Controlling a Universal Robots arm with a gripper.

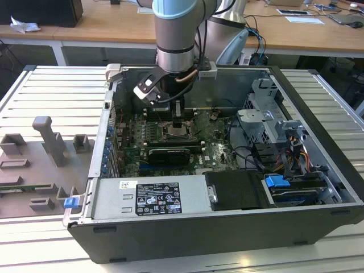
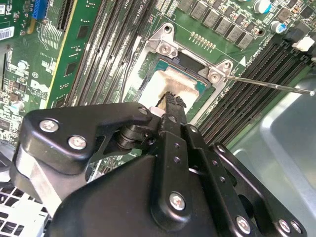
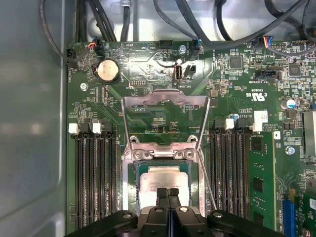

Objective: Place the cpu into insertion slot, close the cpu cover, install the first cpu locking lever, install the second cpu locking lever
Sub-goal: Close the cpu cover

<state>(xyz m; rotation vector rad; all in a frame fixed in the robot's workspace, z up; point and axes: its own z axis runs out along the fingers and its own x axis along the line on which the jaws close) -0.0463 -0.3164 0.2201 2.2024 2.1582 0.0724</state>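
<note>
The open computer case (image 1: 227, 239) lies on its side. It holds a grey power supply (image 1: 148, 196) along its near wall, a drive cage (image 1: 267, 122) toward the exterior view's right, and the green board (image 3: 148, 64) across its floor. The arm reaches down into the case over the far middle of that board, where the insertion slot (image 2: 183, 62) sits between banks of long memory slots (image 3: 94, 173). The slot is already filled: the cpu (image 3: 163, 178) lies flat in it, its pale metal face up and apparently square to the rim. The first step therefore looks done, and closing the cover seems to be the step in hand. The cpu cover (image 3: 165, 100) is swung open, clear of the socket, with the board showing through its window. A thin locking lever (image 2: 271, 86) juts free to one side, unlatched. The gripper (image 3: 168, 193) hangs just over the near edge of the chip with its two fingertips pressed together and nothing between them; whether they touch the chip I cannot tell. To my mind, shutting the cover calls for tipping the frame down about its hinge without nudging the seated chip. The loose lever must also be kept out from under the frame.
</note>
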